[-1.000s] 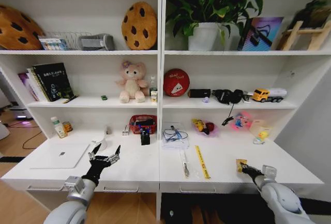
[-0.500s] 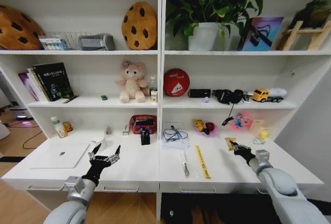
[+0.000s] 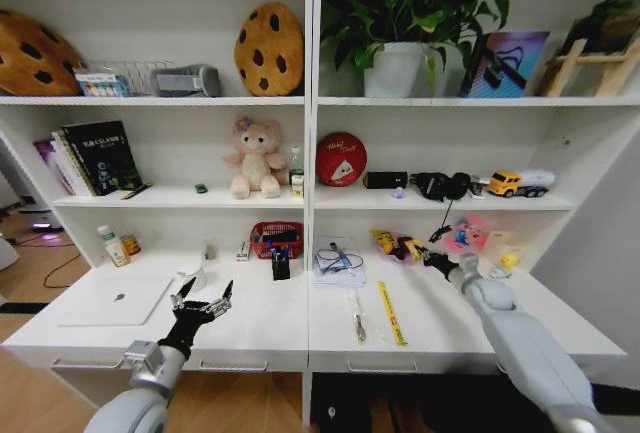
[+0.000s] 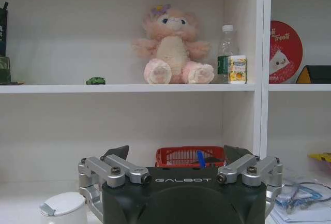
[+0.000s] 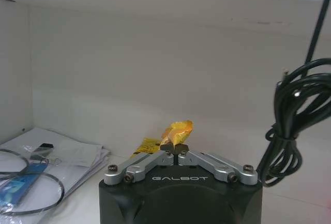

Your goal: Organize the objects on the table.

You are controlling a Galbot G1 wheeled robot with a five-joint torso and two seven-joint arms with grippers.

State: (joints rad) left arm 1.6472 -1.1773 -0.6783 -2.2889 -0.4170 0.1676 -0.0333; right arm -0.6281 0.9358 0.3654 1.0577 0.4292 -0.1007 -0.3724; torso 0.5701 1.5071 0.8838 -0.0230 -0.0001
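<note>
Yellow wrapped piece [image 5: 177, 131] pinched between closed fingertips of right gripper [image 3: 427, 256], held above white table [image 3: 250, 328] toward the back, near black cable [image 5: 289, 125] and papers [image 5: 62, 157]. Left gripper [image 3: 203, 305] hovering with fingers spread wide, empty, just beside silver laptop [image 3: 117, 300]. Yellow ruler [image 3: 391, 312] flat on table.
</note>
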